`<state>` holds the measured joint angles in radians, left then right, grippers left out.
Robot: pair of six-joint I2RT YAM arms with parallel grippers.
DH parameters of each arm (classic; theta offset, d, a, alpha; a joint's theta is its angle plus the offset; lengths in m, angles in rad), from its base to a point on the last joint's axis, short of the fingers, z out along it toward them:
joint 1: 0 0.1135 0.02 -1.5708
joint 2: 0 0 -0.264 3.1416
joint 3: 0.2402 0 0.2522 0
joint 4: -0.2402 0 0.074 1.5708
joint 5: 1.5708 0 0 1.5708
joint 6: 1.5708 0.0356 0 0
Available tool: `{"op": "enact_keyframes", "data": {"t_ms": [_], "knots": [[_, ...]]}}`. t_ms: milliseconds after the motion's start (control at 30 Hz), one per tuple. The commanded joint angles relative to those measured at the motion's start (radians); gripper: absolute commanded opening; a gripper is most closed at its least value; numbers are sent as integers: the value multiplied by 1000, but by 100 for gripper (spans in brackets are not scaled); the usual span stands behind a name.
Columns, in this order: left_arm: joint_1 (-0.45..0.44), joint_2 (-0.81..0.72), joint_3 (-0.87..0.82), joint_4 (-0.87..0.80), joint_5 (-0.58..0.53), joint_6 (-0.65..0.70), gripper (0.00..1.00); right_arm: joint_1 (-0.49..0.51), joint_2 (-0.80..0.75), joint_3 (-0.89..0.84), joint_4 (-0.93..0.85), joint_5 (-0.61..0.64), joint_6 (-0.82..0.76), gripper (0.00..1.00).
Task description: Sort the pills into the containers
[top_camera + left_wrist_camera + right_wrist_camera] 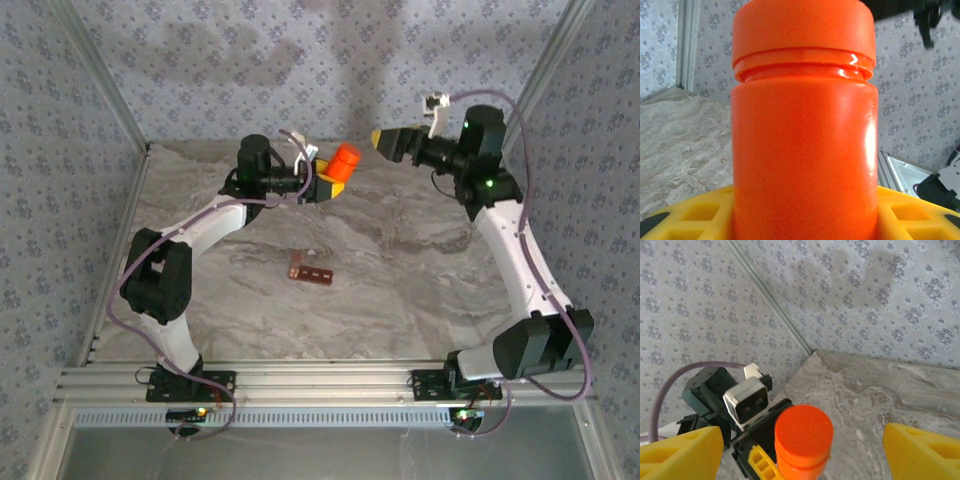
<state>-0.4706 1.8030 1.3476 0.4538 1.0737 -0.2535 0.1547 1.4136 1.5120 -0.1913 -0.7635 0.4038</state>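
Orange pill bottle, capped, pinched in left tool; right tool spread, near and facing cap. Step in hand, probably: uncapping. Next: closing squarely on cap, twisting. Red-brown compartment strip on counter, well apart below both tools.

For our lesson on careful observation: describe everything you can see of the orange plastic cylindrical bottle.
The orange plastic cylindrical bottle is glossy and opaque, with a flat-topped orange cap seated above a ridged neck ring; its contents cannot be seen. The left gripper clamps its lower body between yellow fingers, holding it raised above the grey marble-look table, near the back. Its cap end points toward the open right gripper, which is apart from it.
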Motion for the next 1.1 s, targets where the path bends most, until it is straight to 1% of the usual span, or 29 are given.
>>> {"op": "enact_keyframes", "data": {"t_ms": [0,133,467,767,900,1067], "knots": [[-16,-12,52,-82,71,102,0,-9,82,130,-297,-61,-81,84],[-28,-14,69,-134,86,152,0,-4,151,219,-379,-111,-89,84],[-37,12,105,-178,104,168,0,41,201,274,-515,-135,-193,84],[-39,32,124,-196,106,173,0,71,218,284,-533,-134,-222,84],[-42,36,128,-203,105,173,0,81,224,283,-542,-126,-233,81],[-41,39,132,-207,106,171,0,86,230,277,-545,-130,-236,73]]}}
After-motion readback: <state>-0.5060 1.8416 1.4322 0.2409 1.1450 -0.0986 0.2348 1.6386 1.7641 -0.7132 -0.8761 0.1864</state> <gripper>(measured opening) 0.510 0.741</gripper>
